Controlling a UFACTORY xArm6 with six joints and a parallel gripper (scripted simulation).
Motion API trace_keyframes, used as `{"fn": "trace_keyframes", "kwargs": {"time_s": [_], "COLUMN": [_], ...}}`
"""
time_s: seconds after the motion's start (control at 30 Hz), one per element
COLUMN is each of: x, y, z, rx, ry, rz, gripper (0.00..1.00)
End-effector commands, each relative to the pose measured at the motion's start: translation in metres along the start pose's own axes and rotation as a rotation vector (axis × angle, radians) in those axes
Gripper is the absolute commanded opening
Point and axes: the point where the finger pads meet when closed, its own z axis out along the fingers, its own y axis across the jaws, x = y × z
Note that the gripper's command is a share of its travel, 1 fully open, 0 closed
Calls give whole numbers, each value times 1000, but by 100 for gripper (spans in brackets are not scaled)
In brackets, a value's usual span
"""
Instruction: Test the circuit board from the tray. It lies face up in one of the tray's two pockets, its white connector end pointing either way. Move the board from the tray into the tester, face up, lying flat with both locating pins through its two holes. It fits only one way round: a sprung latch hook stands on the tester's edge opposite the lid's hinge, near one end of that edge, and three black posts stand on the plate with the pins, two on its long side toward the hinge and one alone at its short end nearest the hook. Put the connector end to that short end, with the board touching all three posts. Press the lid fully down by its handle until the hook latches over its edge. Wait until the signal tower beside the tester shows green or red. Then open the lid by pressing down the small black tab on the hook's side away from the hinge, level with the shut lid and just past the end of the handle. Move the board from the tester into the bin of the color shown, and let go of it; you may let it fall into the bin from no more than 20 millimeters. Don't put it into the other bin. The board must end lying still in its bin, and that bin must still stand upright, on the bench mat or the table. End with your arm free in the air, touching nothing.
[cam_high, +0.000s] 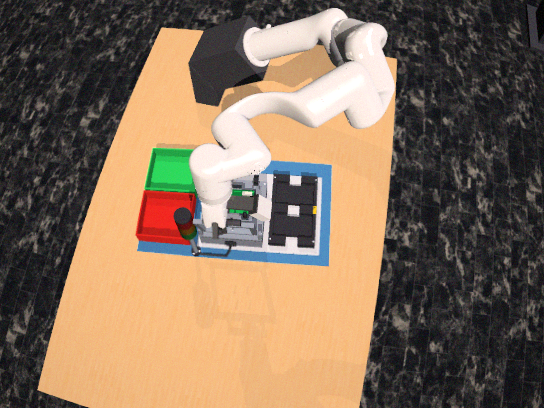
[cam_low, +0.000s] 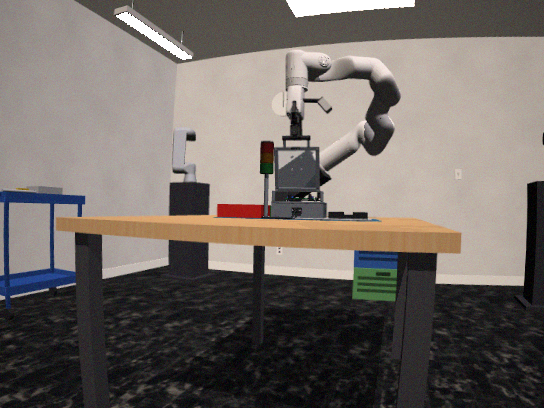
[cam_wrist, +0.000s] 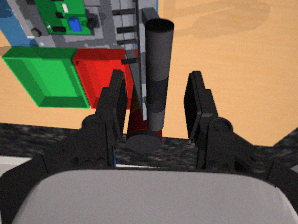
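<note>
The tester (cam_high: 235, 217) stands on the blue mat with its grey lid (cam_low: 297, 167) raised upright. The green circuit board (cam_wrist: 62, 17) lies in the tester under the raised lid; it also shows in the overhead view (cam_high: 243, 192). The lid's dark bar handle (cam_wrist: 157, 75) runs along the lid's top edge (cam_low: 296, 142). My gripper (cam_wrist: 156, 85) (cam_low: 296, 134) points straight down just above that handle. Its fingers stand half open, one on each side of the bar, and grip nothing. The signal tower (cam_low: 267, 157) stands left of the tester; no lamp stands out as lit.
The black tray (cam_high: 294, 210) lies right of the tester, both pockets empty. The green bin (cam_high: 171, 170) and the red bin (cam_high: 162, 215) stand left of the tester, close to the tower (cam_high: 184, 222). A cable runs along the tester's front.
</note>
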Motion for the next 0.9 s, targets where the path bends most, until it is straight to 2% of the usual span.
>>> {"fn": "trace_keyframes", "kwargs": {"time_s": [0.0,0.4,0.43,0.87], "x": [0,0,0,0], "y": [1,1,1,1], "z": [5,7,7,7], "rx": [-4,-4,-4,-4], "ry": [-2,-2,-2,-2], "rz": [-1,-1,-1,-1], "gripper": [51,51,0,0]}}
